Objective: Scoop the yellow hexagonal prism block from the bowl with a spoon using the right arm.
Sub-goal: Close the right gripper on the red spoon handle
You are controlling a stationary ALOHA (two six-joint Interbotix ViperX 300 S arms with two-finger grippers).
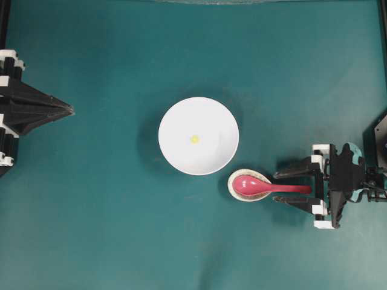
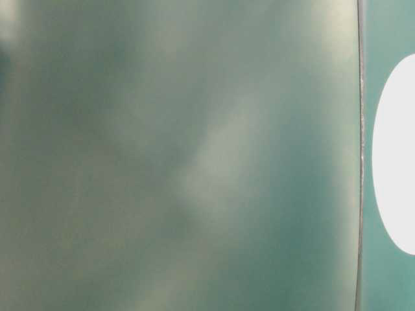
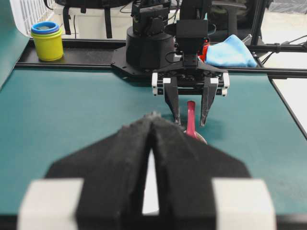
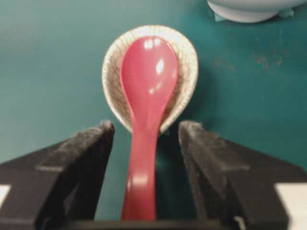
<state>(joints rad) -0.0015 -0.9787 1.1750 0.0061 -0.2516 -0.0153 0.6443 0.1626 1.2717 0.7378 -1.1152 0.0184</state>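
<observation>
The white bowl sits mid-table with the tiny yellow hexagonal prism block inside it. The pink-red spoon lies with its scoop in a speckled beige spoon rest, handle pointing right. My right gripper, with teal tape, is open. Its jaws stand either side of the spoon handle with a gap on both sides. My left gripper is shut and empty at the far left. The bowl's base shows at the top of the right wrist view.
The spoon rest lies just right of and below the bowl. A yellow cup with a blue rim and a blue cloth lie beyond the table's far edge. The table-level view is blurred, with a white oval at its right.
</observation>
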